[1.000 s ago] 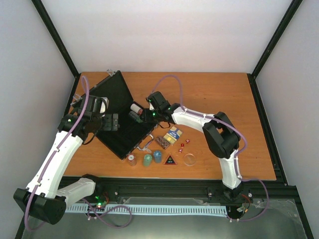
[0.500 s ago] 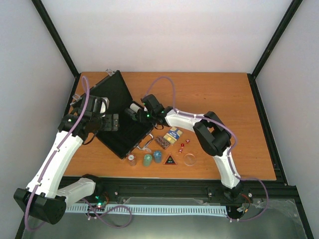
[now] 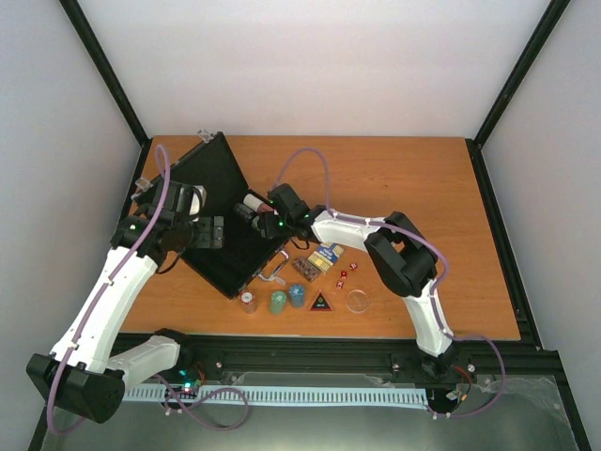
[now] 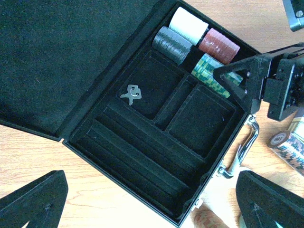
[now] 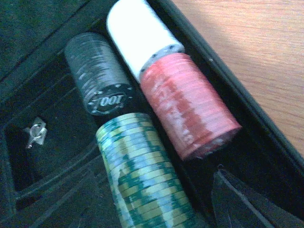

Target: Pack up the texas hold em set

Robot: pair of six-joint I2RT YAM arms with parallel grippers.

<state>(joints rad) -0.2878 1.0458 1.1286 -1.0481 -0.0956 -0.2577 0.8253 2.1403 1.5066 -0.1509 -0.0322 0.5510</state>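
Right gripper (image 3: 252, 212) shifted left onto chip stacks (image 5: 185, 107) in case (image 3: 211, 178), grip cannot tell; left gripper (image 3: 214, 231) over case, wide open, empty

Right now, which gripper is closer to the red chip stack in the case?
Right. The right gripper sits just beside the red chip stack, over the chip end of the case; the left gripper hovers farther off, over the case's opposite side.
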